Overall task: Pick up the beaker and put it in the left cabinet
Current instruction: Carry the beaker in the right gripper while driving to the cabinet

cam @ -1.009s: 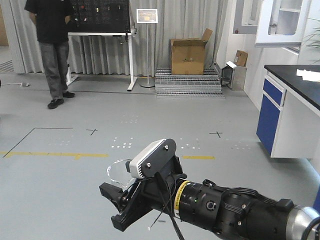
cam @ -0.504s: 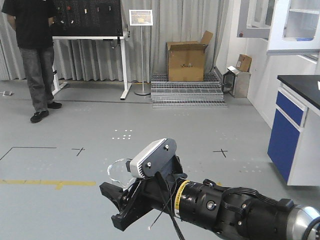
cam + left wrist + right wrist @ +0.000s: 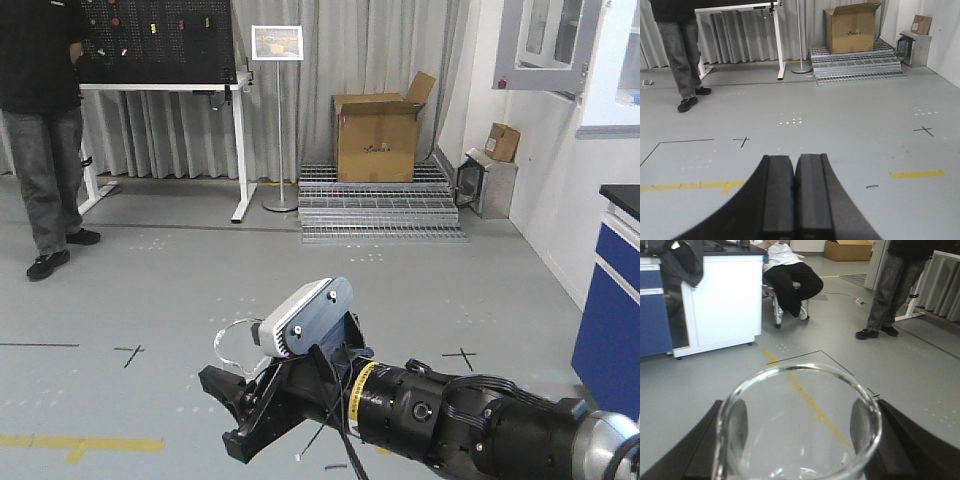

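The small clear glass beaker with a pouring lip (image 3: 799, 426) is empty and sits between the two black fingers of the right hand (image 3: 226, 408). The fingers stand wide apart against its walls, one on each side, and the rim stands proud above them. It is carried over bare grey floor, with no desk under it. I cannot tell whether it is quite upright.

The left hand (image 3: 795, 196) is empty, its pads pressed flat together.

Low ahead of the right hand a yellow floor line (image 3: 82, 442) crosses the concrete. Far ahead stand an open brown cardboard box (image 3: 375, 135) on grey metal grating steps (image 3: 380, 205) and a standing person in dark trousers (image 3: 40, 170). Off to the hand's right is a blue-fronted lab unit (image 3: 610, 335). The light grey left cabinet shows at the upper right of the front view.

So the job looks like mid-carry, with the placing yet to come. The main risk is the smooth glass sliding or twisting in the fingers if the base jolts or turns sharply, and a drop onto concrete would break it. People are close to the path, including a seated person in black trousers (image 3: 790, 280). At the shelf, the tall rim could strike the edge if the hand comes in too high.
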{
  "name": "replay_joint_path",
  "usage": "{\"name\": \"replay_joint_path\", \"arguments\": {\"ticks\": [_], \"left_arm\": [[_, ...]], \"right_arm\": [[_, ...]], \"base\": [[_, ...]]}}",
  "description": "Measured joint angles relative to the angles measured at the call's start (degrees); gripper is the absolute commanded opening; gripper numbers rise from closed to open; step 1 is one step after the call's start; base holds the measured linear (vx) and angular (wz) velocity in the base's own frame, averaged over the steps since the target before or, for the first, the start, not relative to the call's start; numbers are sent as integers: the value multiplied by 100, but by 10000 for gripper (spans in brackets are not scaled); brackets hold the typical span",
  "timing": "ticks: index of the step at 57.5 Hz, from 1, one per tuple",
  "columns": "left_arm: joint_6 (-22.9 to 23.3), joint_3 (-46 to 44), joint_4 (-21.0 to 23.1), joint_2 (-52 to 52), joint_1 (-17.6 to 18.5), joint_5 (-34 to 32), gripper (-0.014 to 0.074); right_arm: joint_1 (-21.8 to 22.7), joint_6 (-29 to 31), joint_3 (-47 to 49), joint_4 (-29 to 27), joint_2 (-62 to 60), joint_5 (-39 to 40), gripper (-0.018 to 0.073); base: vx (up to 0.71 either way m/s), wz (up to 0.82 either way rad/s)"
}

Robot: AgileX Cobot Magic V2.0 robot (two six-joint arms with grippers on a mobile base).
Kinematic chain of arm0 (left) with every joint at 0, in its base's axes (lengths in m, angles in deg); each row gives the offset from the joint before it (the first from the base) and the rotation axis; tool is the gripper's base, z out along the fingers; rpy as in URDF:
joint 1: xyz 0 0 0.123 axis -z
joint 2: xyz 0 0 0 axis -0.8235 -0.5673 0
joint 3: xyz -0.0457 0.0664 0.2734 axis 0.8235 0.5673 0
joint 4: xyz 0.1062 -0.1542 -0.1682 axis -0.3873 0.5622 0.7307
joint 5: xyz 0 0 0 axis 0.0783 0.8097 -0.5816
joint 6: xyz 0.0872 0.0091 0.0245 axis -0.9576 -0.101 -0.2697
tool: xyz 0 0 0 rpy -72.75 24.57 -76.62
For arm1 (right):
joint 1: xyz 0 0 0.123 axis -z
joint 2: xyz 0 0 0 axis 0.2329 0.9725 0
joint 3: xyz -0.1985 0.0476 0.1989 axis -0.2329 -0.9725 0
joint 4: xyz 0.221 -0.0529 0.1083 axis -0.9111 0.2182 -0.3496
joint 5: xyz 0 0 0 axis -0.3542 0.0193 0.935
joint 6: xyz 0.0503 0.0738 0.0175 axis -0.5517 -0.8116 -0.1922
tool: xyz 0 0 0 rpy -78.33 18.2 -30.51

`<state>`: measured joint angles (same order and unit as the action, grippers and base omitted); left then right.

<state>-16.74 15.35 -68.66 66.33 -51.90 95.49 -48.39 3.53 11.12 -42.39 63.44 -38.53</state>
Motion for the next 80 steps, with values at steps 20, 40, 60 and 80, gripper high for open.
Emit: {"name": "replay_joint_path", "arguments": {"ticks": [20,40,60,80], "left_arm": [[0,0,0,0,0,0,4],[0,0,0,0,0,0,4],[0,0,0,0,0,0,4],[0,0,0,0,0,0,4]], "right_arm": [[0,0,0,0,0,-11,19],[0,0,0,0,0,-11,19],[0,0,0,0,0,-16,19],[0,0,0,0,0,-16,19]], "base": [[63,3],[60,15],[60,15],[59,6]]}}
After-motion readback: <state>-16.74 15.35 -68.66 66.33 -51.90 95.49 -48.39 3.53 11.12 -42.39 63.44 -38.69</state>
